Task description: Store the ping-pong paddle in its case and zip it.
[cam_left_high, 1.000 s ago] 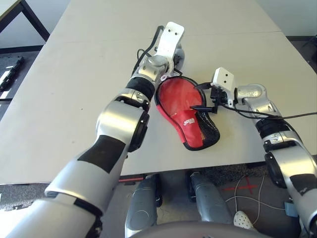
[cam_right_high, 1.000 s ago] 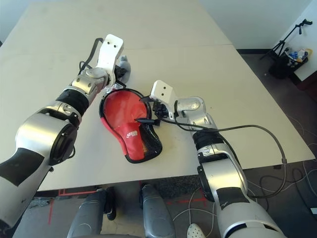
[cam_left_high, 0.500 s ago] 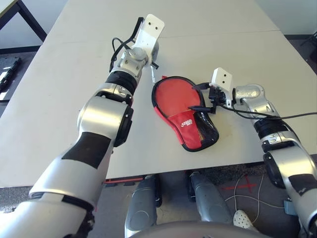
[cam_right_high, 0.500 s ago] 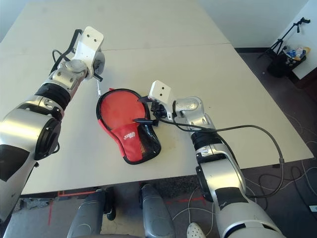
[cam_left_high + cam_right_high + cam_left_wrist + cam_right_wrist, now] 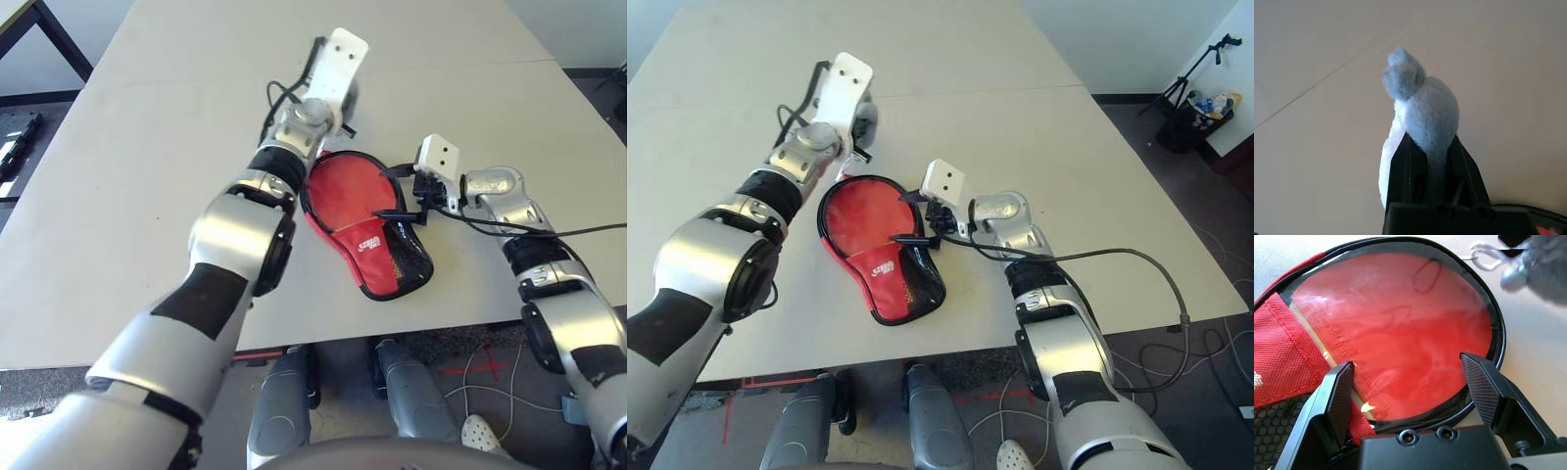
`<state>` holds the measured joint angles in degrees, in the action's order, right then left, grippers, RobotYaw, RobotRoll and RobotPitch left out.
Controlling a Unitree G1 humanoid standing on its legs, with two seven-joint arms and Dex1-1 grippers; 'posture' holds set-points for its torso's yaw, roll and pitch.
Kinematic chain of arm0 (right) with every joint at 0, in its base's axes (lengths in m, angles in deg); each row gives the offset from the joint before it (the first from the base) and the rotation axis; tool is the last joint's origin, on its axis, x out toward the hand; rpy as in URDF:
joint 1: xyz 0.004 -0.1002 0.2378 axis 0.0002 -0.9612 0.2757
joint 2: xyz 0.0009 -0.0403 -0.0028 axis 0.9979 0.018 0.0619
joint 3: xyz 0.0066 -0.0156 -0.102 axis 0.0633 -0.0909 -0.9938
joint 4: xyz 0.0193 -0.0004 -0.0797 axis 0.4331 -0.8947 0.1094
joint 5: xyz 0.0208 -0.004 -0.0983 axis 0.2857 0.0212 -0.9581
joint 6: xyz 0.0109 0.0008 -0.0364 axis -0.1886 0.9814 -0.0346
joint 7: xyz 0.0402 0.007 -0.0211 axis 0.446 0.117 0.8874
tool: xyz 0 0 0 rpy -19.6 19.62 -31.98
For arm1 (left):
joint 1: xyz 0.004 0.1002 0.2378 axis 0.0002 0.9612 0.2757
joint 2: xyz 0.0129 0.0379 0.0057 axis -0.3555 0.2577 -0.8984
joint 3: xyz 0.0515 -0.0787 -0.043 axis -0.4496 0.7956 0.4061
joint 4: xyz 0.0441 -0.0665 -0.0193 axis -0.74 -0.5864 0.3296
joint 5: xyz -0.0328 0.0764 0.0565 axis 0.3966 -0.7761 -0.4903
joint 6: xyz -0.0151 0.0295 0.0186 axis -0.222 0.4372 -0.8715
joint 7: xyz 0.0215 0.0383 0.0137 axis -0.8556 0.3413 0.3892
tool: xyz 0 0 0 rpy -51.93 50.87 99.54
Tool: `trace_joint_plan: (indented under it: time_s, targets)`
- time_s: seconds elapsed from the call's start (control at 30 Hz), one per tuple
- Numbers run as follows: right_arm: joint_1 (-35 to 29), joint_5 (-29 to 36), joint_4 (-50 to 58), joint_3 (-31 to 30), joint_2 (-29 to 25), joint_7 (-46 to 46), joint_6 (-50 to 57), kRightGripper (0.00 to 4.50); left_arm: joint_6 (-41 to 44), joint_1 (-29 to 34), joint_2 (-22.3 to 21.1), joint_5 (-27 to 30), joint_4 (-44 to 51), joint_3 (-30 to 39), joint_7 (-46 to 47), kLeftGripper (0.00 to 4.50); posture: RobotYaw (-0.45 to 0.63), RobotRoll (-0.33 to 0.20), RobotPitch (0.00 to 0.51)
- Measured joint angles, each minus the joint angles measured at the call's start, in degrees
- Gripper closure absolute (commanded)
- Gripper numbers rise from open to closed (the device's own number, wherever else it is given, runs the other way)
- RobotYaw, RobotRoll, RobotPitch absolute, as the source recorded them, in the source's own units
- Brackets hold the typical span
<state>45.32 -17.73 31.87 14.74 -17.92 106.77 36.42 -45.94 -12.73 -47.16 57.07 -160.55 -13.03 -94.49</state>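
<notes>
The paddle [image 5: 1400, 328] lies inside the case [image 5: 884, 279], near the counter's [image 5: 1019, 137] near edge. The left end effector [image 5: 1432, 134] is closed on a grey plush charm [image 5: 1431, 110] beyond the case; its white cord [image 5: 1486, 259] runs towards the rim. The right end effector [image 5: 1406, 359] stands wide open over the case, gripping nothing. With the case unpinned, a pull could drag or twist it, jamming the zip; the soft charm might also slip free.

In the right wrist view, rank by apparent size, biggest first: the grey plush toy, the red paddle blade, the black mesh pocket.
1. Red paddle blade
2. Black mesh pocket and grey plush toy: unsure, since the picture's edge cuts off both.
</notes>
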Motion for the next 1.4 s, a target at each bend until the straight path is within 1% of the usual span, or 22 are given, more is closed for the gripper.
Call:
trace_joint_plan:
  time_s: [0.13, 0.27, 0.33, 0.47, 0.53, 0.63, 0.7, 0.73, 1.0, 1.03, 1.13, 1.17, 1.3, 1.4]
  targets:
    - [-0.2, 0.1, 0.3, 0.0, -0.1, 0.1, 0.1, 0.00, 0.9, 0.4, 1.4, 0.0, 0.1, -0.6, -4.5, 4.29, -0.10, 0.000, 0.235]
    - [-0.1, 0.1, 0.3, 0.0, 0.0, 0.1, 0.2, 0.00, 1.1, 2.0, 3.3, -0.1, 1.1, -1.1, -5.8, 4.29, -0.10, 0.000, 0.232]
    - [-0.1, 0.1, 0.2, 0.0, 0.1, 0.1, 0.2, 0.00, 1.5, 2.3, 3.7, -0.1, 1.2, -1.2, -6.3, 3.56, -0.10, 0.000, 0.227]
    - [-0.1, 0.1, 0.1, 0.0, 0.3, 0.1, 0.2, 0.22, 1.8, 2.3, 4.0, 0.4, 2.6, -1.0, -8.0, 2.31, -0.10, 0.000, 0.222]
    - [-0.1, 0.1, 0.0, 0.0, 0.4, -0.1, 0.2, 0.31, 2.3, 2.1, 4.5, 1.7, 3.7, -0.6, -9.4, 1.64, -0.10, 0.000, 0.221]
    - [-0.1, 0.1, -0.1, 0.0, 0.7, -0.4, 0.2, 0.40, 3.0, 1.4, 5.0, 2.9, 4.8, -0.4, -11.1, 0.78, -0.10, 0.000, 0.221]
    - [-0.1, 0.1, -0.2, 0.0, 0.8, -0.5, 0.2, 0.35, 3.6, 0.7, 4.5, 3.7, 5.6, -0.2, -11.9, 0.14, -0.09, 0.000, 0.217]
    - [-0.1, 0.1, -0.3, 0.0, 0.8, -0.6, 0.2, 0.40, 3.9, 0.4, 4.1, 4.0, 6.1, -0.1, -12.2, 0.00, -0.09, 0.000, 0.216]
    - [0.2, 0.1, -1.0, 0.0, 1.1, -0.7, 0.1, 0.34, 5.7, -1.4, -0.1, 6.0, 8.9, 0.2, -13.3, 0.00, -0.08, 0.000, 0.213]
    - [0.2, 0.1, -1.1, 0.0, 1.2, -0.8, 0.1, 0.24, 5.8, -1.7, -1.1, 6.0, 9.2, 0.1, -13.6, 0.00, -0.08, 0.000, 0.212]
    - [0.4, 0.1, -1.6, 0.0, 1.4, -1.1, 0.0, 0.24, 6.5, -1.7, -4.7, 5.9, 11.1, -0.5, -15.0, 0.00, -0.08, 0.000, 0.211]
    - [0.4, 0.1, -1.6, 0.0, 1.5, -1.1, 0.0, 0.12, 6.7, -1.6, -6.2, 5.8, 11.6, -0.9, -15.8, 0.00, -0.08, 0.000, 0.211]
    - [0.5, 0.1, -1.8, 0.0, 1.6, -1.2, -0.1, 0.04, 7.9, 1.7, -12.6, 4.7, 16.4, -2.6, -20.1, 0.00, -0.07, 0.000, 0.210]
    - [0.5, 0.1, -1.8, 0.0, 1.5, -1.2, -0.1, 0.04, 10.6, 6.4, -15.7, 4.3, 21.7, -3.9, -23.7, 0.00, -0.07, 0.000, 0.214]
